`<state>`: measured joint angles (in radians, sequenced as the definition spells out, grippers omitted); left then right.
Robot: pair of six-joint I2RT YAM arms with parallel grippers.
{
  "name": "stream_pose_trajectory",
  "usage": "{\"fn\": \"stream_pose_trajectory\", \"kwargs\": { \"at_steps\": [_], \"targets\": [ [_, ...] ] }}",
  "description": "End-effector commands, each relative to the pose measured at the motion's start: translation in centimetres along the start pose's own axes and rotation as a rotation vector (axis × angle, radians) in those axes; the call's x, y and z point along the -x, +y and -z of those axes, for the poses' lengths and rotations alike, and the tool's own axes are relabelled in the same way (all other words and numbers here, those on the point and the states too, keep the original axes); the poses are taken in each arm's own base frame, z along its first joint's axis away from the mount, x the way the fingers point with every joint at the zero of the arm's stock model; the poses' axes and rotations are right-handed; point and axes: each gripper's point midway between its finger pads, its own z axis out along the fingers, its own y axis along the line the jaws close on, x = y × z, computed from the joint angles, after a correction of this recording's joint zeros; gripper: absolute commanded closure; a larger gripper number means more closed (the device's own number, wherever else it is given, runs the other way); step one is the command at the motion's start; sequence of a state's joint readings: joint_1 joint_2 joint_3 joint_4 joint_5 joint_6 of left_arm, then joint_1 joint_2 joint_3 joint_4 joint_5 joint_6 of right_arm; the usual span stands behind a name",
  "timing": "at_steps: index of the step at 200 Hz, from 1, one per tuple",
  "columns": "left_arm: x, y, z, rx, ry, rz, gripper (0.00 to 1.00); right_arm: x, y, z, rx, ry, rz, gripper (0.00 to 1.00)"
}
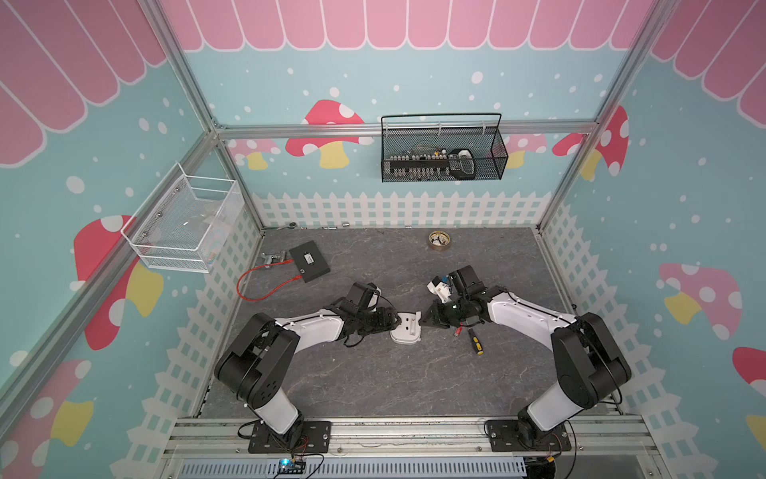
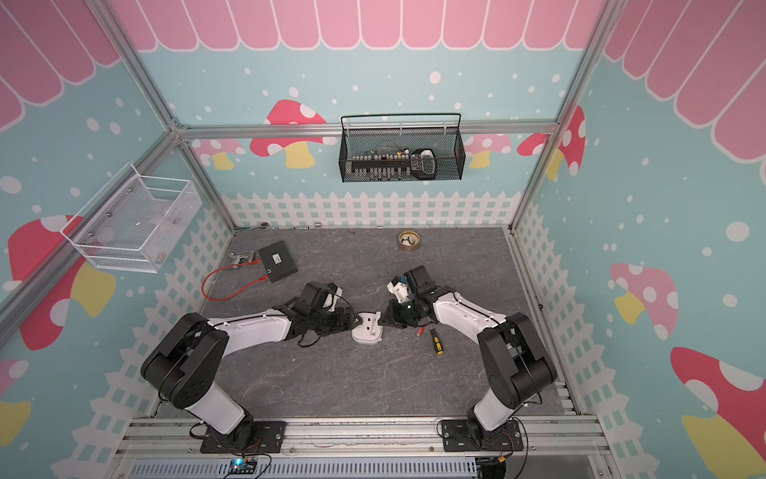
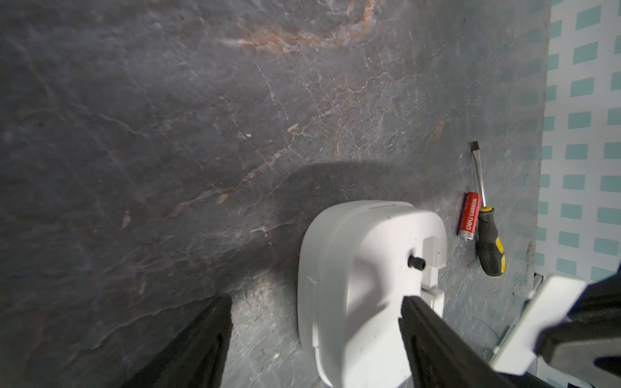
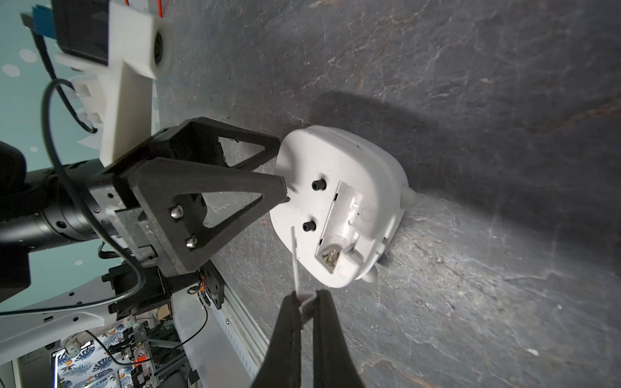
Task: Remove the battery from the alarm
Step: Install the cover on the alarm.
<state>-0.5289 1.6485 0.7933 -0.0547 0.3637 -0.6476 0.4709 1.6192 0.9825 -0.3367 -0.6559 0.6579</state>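
Observation:
The alarm [image 1: 406, 329] [image 2: 367, 329] [image 4: 339, 208] lies face down mid-table. Its back recess is uncovered and shows only a bare spring. The red battery [image 3: 469, 216] [image 1: 457, 331] lies on the table to the alarm's right, against the screwdriver [image 3: 489, 242] [image 1: 476, 342]. My left gripper [image 3: 316, 299] [image 4: 282, 168] is open at the alarm's left edge; one finger is over the white back, the other apart from the alarm, over bare table. My right gripper [image 4: 307, 297] [image 1: 425, 317] is shut on the small white cover [image 4: 295, 262], just right of the alarm.
A roll of tan tape [image 1: 439, 240] sits at the back right. At the back left lies a black box [image 1: 309, 261] with a red cable. A black wire basket [image 1: 443, 155] hangs on the back wall and a white one [image 1: 186, 224] on the left wall.

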Motion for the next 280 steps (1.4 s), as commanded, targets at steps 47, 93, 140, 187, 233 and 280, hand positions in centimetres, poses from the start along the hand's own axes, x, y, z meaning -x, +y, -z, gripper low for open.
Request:
{"fn": "stream_pose_trajectory", "kwargs": {
  "at_steps": [47,93,140,187,233,280],
  "targets": [
    [-1.2,-0.4,-0.8,-0.047,0.039,0.005,0.31,0.4,-0.7,-1.1,-0.042,0.048,-0.002,1.00],
    [-2.1,-0.2,-1.0,-0.067,0.055,0.038,0.35,-0.2,-0.5,-0.8,-0.045,0.048,-0.045,1.00],
    [-2.6,-0.4,-1.4,-0.100,0.062,0.084,0.36,-0.1,0.0,-0.5,-0.058,0.028,-0.090,1.00],
    [-3.6,0.1,-1.4,-0.107,0.062,0.135,0.40,-0.5,-0.5,-0.3,-0.093,0.029,-0.117,1.00],
    [-3.9,-0.4,-1.5,-0.125,0.065,0.146,0.42,-0.8,-0.6,-1.1,-0.103,0.051,-0.119,1.00],
    [-3.9,-0.6,-1.5,-0.130,0.065,0.147,0.45,-0.5,-0.9,-1.7,-0.114,0.063,-0.120,1.00]
  ]
}}
